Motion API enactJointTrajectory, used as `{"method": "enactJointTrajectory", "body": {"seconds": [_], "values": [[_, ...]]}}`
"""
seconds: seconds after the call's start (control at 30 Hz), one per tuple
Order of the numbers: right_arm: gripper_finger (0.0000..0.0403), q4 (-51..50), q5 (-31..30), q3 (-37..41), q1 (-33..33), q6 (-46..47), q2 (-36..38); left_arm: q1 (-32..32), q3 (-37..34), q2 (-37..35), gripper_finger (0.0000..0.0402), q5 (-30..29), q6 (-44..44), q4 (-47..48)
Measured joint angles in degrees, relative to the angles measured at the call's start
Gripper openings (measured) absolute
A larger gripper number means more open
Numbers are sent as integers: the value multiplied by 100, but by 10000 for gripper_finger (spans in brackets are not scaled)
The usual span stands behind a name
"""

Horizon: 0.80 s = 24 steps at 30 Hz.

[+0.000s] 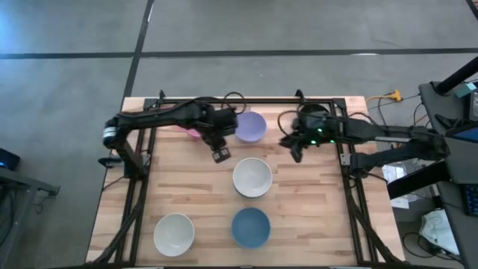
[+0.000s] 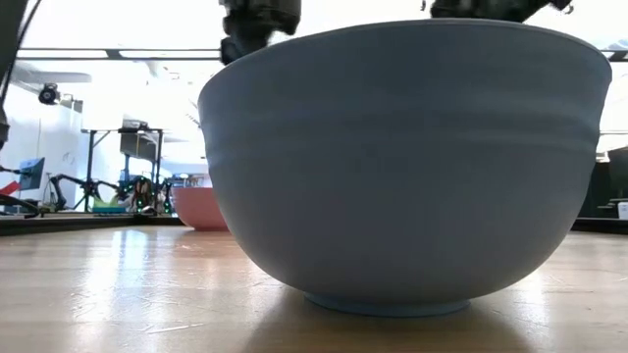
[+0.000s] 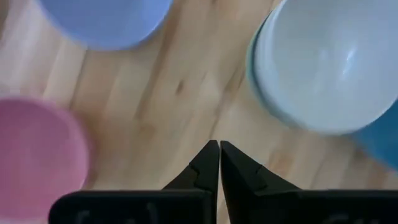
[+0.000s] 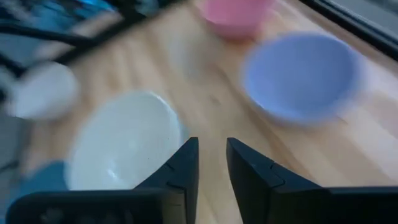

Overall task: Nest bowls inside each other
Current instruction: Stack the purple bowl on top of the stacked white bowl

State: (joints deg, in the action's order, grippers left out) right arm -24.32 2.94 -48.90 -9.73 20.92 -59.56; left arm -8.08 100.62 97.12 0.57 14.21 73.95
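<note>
Several bowls are seen on the wooden table [image 1: 187, 187], all upright with mouths facing up; being round, no long axis can be assigned. The lavender bowl [image 1: 250, 126] stands at the far centre, with the pink bowl [image 1: 193, 132] to its left, largely hidden beneath the left arm. A white bowl [image 1: 252, 177] sits at the centre, nested in a mint green one seen in the left wrist view. The blue bowl [image 1: 250, 227] is at the near edge, and a second white bowl [image 1: 174, 233] lies to its left. All but the nested two stand apart.

The left gripper [image 1: 220, 155] hangs above bare wood between the pink, lavender and centre bowls, fingers pressed together, holding nothing. The right gripper [image 1: 293, 149] hovers right of the lavender bowl, narrowly parted and empty.

The table is of pale planks within a black frame. Grey floor surrounds it, and a bright workshop with equipment lies beyond.
</note>
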Motion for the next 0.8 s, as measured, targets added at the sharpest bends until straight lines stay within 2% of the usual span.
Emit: {"method": "enactJointTrajectory", "body": {"seconds": [0.1,0.17,0.43,0.57,0.8], "values": [[98,968,709,31,-283,-436,-583,0,-772,-549,0,-115,-112,-31],[116,960,778,-112,-389,-1145,-1024,-1,-1296,-917,0,-114,-109,-100],[180,-40,552,-1247,-602,-3460,-2763,16,-3006,-2229,0,-94,486,-956],[183,-503,171,-1936,-598,-3961,-3506,33,-3505,-2737,0,-31,662,-1259],[172,-1307,-100,-3039,-641,-4327,-4723,33,-3933,-3288,0,-10,806,-1262]]}}
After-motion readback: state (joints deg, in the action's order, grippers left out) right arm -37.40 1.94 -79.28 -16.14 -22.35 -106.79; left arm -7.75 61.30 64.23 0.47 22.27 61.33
